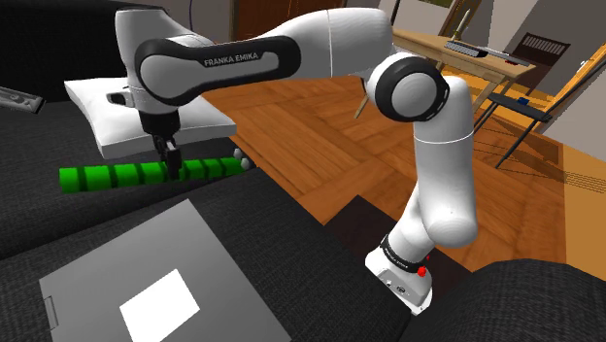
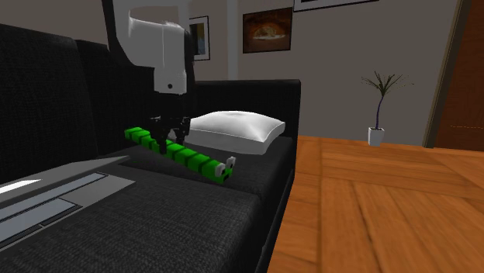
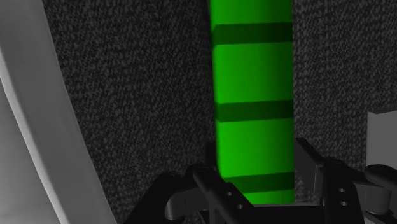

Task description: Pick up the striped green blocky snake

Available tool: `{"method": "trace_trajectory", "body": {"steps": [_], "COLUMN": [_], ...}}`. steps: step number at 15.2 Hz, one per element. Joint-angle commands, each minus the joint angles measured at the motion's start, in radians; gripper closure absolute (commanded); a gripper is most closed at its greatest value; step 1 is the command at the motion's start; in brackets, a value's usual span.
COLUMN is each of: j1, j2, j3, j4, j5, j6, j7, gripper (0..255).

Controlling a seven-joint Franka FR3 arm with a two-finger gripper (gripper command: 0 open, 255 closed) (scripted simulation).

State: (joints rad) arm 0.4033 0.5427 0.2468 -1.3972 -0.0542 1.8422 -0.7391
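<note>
White arm, dark joints; black claw

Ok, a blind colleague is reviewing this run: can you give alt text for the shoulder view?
A white robot arm reaches to the left, its black gripper down at the middle of a green striped blocky snake lying on a dark sofa. A white pillow lies behind the snake, a flat grey slab nearer the camera.

White arm rising upright, elbow bent, forearm stretched toward the shoulder view's left, wrist pointing straight down, black gripper low, fingers clasping both sides of the green snake
</note>
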Motion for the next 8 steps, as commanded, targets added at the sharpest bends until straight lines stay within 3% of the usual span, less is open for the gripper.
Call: {"method": "trace_trajectory", "body": {"steps": [1, 8], "j1": [0.000, 0.002], "j2": [-0.008, -0.018], "j3": [0.001, 0.003], "j4": [0.017, 0.072], "j5": [0.002, 0.004], "j6": [-0.025, -0.089], "j7": [-0.001, 0.000], "gripper": [255, 255]}}
